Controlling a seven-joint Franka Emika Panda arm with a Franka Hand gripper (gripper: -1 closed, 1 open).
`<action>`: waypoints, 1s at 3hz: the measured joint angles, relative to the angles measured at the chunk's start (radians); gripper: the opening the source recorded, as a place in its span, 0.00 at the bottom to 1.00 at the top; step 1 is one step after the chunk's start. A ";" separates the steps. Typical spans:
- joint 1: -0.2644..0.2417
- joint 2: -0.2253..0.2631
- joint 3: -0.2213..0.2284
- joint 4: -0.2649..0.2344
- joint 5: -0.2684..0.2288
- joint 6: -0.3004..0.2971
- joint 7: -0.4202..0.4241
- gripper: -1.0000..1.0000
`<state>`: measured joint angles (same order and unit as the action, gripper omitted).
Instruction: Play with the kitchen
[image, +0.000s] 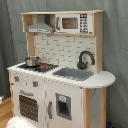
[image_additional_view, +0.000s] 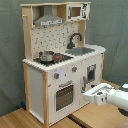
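Observation:
The kitchen (image: 55, 80) (image_additional_view: 37, 85) stands upright in both exterior views, white panels in a light wood frame. It has a grey hood (image: 40, 25) (image_additional_view: 48, 20), a black faucet (image: 85, 59) (image_additional_view: 75, 39) over the sink (image: 74, 74) (image_additional_view: 80, 50), and a hob (image: 44, 66) (image_additional_view: 56, 58) with red rings. A metal pot (image: 31, 61) (image_additional_view: 46, 56) sits on the hob. The oven door (image: 29, 106) (image_additional_view: 64, 95) is shut. In the second exterior view my gripper (image_additional_view: 89, 95) hangs low in front of the cabinet door (image_additional_view: 91, 74), beside the oven.
A toy microwave (image: 72, 22) (image_additional_view: 76, 11) sits on the top shelf. Two knobs (image_additional_view: 56, 76) are above the oven. The tabletop (image_additional_view: 30, 120) is wooden, and grey curtains hang behind. A white rounded shape (image: 19, 123) shows at the first exterior view's bottom left.

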<state>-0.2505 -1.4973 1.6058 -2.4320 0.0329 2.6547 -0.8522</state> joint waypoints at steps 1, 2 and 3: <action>-0.013 0.000 -0.105 0.015 0.000 0.001 0.004 1.00; -0.071 0.001 -0.198 0.051 0.000 -0.005 0.000 1.00; -0.134 0.003 -0.269 0.089 0.003 -0.042 0.020 1.00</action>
<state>-0.3846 -1.4940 1.3364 -2.3426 0.0355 2.6125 -0.8323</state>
